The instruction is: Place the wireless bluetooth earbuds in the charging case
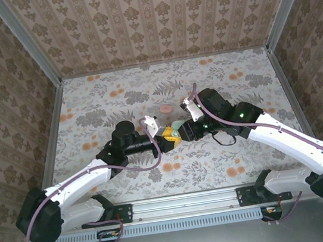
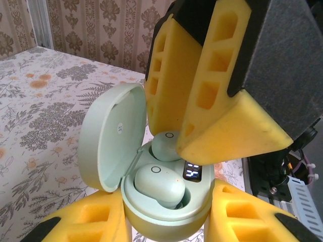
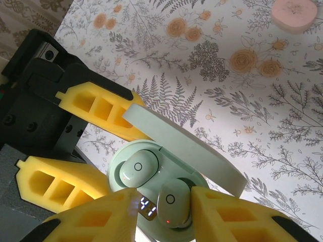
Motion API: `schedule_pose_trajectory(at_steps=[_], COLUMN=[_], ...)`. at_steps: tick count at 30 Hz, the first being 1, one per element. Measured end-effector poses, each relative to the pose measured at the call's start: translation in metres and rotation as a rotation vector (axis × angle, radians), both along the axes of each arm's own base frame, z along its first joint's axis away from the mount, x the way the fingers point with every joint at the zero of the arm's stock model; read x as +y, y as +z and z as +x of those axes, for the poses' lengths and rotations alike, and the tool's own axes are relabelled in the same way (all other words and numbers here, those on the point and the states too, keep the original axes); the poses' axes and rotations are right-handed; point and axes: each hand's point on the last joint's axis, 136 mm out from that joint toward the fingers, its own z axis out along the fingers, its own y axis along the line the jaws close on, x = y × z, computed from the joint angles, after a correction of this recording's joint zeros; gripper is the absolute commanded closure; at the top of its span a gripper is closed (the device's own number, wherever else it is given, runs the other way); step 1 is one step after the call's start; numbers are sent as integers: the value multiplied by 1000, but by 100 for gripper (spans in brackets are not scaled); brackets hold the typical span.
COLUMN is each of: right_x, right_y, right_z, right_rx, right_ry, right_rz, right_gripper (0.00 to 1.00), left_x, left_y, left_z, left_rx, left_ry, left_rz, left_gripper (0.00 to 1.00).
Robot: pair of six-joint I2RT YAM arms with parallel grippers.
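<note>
1. The left gripper (image 2: 166, 224) has its yellow fingers (image 2: 86, 227) clenched on the base of the open mint-green charging case (image 2: 166, 214). It holds the case above the flowered worktop (image 1: 97, 94), at the middle of the top view.
2. The case's lid (image 2: 108, 136) stands swung back at the left of the left wrist view. A lit display (image 2: 192, 173) shows on the inner rim.
3. One mint-green earbud (image 2: 156, 184) lies seated in the nearer socket of the case.
4. The second earbud (image 3: 174, 204) stands upright in the other socket, between the fingers (image 3: 237, 217) of the right gripper (image 3: 165, 194). One finger touches it and a narrow gap shows at the other. I cannot tell whether they clamp it.
5. A pink oval piece (image 3: 294, 14) lies on the worktop at the upper right of the right wrist view, well apart from the case.
</note>
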Motion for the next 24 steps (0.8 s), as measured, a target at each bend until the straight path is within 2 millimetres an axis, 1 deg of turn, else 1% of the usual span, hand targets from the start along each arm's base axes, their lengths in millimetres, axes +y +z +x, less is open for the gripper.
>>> schedule_pose_trajectory(at_steps=[7,11,16,19,22,24], right_x=[-4,-10,-23,-32,-37,-38], right_y=[6,13,37,52,62,66], right_z=[2,1,-3,-6,-6,-4], right_rx=[-9,-26,-89,-130,-152,-158], right_ry=[-20,-42,-82,-103,-126,-140], right_rz=[-12,-14,26,56,84,101], right_gripper=[64,64,63,62,59,56], left_x=[0,0,0,1,1,2], left_y=[4,11,19,19,21,22], left_z=[0,0,-2,-3,-3,-4], left_rx=[-14,-33,-50,-50,-50,-48], left_ry=[2,1,-9,-10,-10,-11], left_rz=[-14,-34,-59,-61,-66,-69], left_gripper=[94,94,94,95,94,94])
